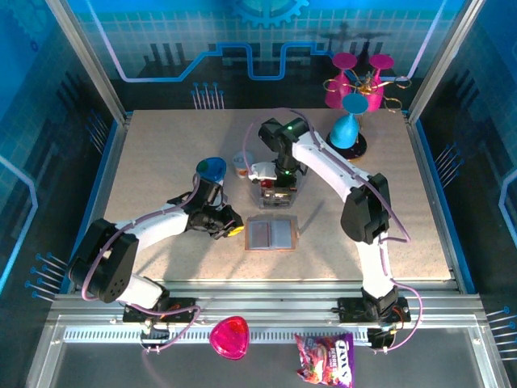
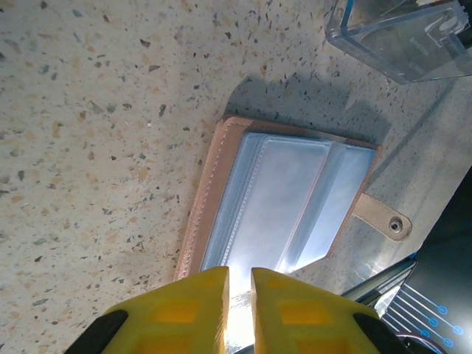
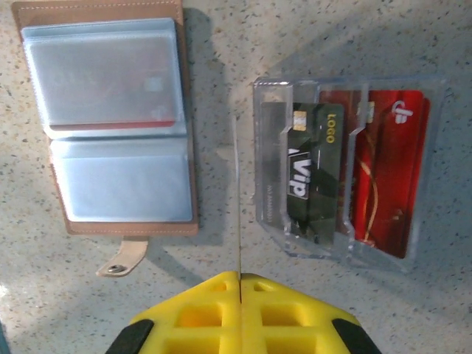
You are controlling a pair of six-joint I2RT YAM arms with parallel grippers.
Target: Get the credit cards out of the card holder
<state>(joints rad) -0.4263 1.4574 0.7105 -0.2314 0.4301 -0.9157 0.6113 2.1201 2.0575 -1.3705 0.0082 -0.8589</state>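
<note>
Card holder [image 3: 110, 118] open flat, tan-edged

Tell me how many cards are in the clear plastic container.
2. A dark VIP card sits in the slot of the clear plastic container nearer the card holder; a red card is in the far slot. Others may be hidden behind them.

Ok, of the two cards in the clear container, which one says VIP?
The dark card, on the side nearer the card holder, with VIP in white lettering. The other is the red card with pale swirls, on the far side.
</note>
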